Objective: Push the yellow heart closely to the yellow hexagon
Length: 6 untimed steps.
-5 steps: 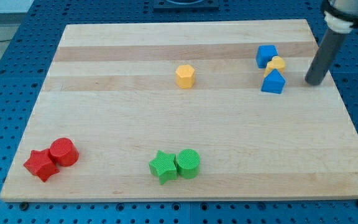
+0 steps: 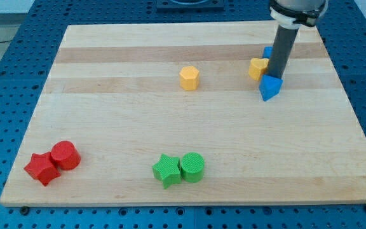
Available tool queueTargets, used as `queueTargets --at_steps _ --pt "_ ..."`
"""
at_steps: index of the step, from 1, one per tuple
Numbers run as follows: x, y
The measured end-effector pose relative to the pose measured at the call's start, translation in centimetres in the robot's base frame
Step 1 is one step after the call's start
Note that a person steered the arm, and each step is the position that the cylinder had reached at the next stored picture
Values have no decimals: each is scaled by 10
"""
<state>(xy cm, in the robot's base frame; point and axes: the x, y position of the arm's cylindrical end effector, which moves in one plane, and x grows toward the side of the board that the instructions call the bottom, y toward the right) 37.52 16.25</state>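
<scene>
Yellow heart (image 2: pixel 258 67) has slid toward the view's left, off the 2 blue blocks, as my tip (image 2: pixel 276 77) moved in from the right to its right side. No pincer exists here. Yellow hexagon (image 2: pixel 189 77) sits well left across bare tabletop (image 2: pixel 107 102). Blue triangular block (image 2: pixel 269 88) touches my tip.

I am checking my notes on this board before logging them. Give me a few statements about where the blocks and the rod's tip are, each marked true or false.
1. My tip is at the view's right of the yellow heart. True.
2. The yellow hexagon touches the yellow heart. False: bare board lies between them.
3. The green star sits beside the green cylinder. True.
4. The red star is near the view's top. False: it is at the bottom left, next to the red cylinder.
5. A blue block lies just below my tip. True.
</scene>
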Motion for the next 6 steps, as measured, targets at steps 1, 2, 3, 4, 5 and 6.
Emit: queueTargets --at_steps 1,2,3,4,5,6 --pt "-21 6" --pt "-36 3" --pt "-45 -14" --pt "-47 -51" --pt "-47 -84" --pt "-47 -108"
